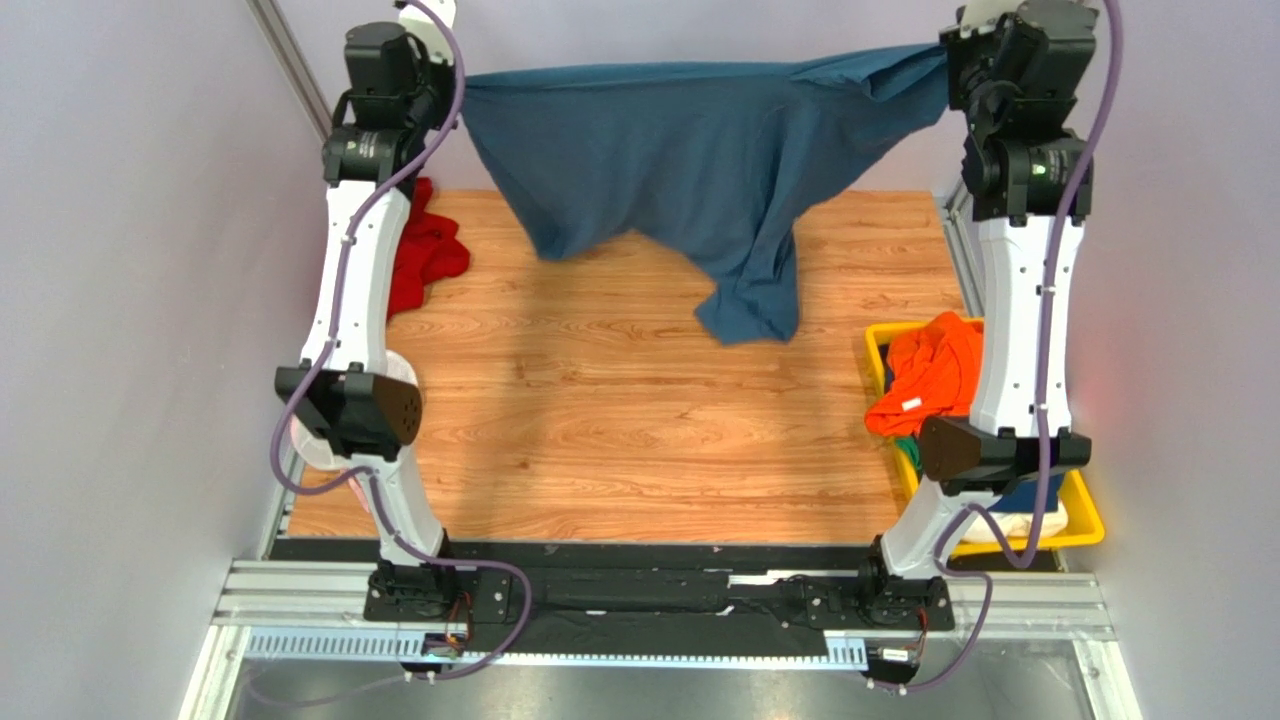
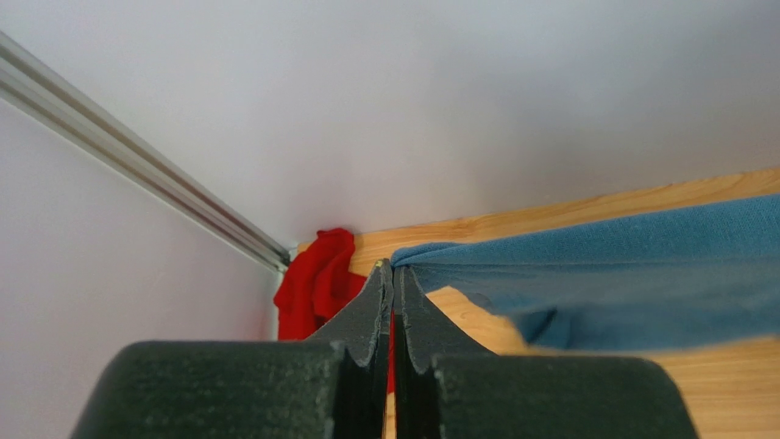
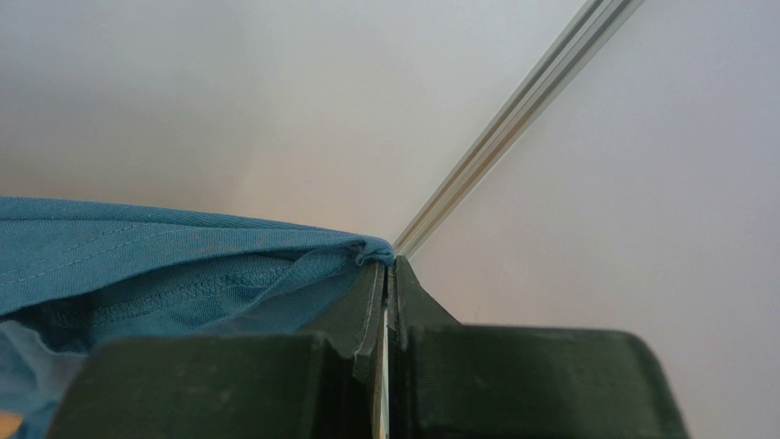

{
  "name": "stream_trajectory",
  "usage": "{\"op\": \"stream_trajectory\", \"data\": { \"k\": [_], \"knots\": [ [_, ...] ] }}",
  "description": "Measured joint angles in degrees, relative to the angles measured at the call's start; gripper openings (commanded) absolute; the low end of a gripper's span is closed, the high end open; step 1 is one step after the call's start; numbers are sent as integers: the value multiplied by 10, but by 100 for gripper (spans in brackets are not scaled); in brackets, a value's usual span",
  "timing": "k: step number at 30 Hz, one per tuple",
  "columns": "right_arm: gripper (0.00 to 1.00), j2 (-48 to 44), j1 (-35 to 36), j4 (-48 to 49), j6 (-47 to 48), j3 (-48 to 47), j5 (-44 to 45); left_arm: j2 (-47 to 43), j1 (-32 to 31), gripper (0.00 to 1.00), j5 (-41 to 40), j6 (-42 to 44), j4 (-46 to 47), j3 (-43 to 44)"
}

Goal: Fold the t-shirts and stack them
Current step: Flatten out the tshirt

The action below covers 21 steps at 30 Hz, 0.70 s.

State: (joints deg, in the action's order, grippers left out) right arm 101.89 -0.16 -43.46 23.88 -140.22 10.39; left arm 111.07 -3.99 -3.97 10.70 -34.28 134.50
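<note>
The blue t-shirt (image 1: 676,158) hangs stretched over the table's (image 1: 601,450) far edge, with the left gripper (image 2: 393,270) and right gripper (image 3: 386,265) each pinching its cloth. The likely next move is laying it flat to fold.

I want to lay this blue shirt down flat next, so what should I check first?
1. Left claw shut on the blue t-shirt: ok.
2. Right claw shut on its other end: ok.
3. Shirt hanging even: not ok, one part droops lower.
4. Bare table below it: ok.
5. Red cloth apart from the shirt: ok.
6. Which corners are pinched: cannot tell.
</note>
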Motion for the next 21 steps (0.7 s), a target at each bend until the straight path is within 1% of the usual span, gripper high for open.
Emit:
{"op": "stream_trajectory", "data": {
  "k": [5,8,10,13,14,15,16,18,20,21],
  "knots": [
    [0,-64,0,16,0,4,-1,-95,-1,0,5,-1,11,-30],
    [0,-150,0,33,0,59,-4,-194,0,0,11,-1,32,-84],
    [0,-222,-1,44,-3,122,-9,-283,1,0,17,0,65,-160],
    [0,-344,-6,55,-9,251,-26,-409,5,0,35,3,113,-306],
    [0,-383,-8,55,-12,295,-34,-436,6,0,41,4,120,-342],
    [0,-428,-9,53,-14,349,-45,-471,8,0,51,7,148,-402],
    [0,-458,-11,48,-16,388,-53,-504,10,0,63,13,157,-463],
    [0,-522,-14,50,-18,491,-81,-533,11,0,85,25,169,-559],
    [0,-561,-16,28,-18,575,-108,-535,12,0,112,47,158,-647],
    [0,-576,-16,15,-17,621,-126,-529,12,0,120,58,148,-675]
  ]
}}
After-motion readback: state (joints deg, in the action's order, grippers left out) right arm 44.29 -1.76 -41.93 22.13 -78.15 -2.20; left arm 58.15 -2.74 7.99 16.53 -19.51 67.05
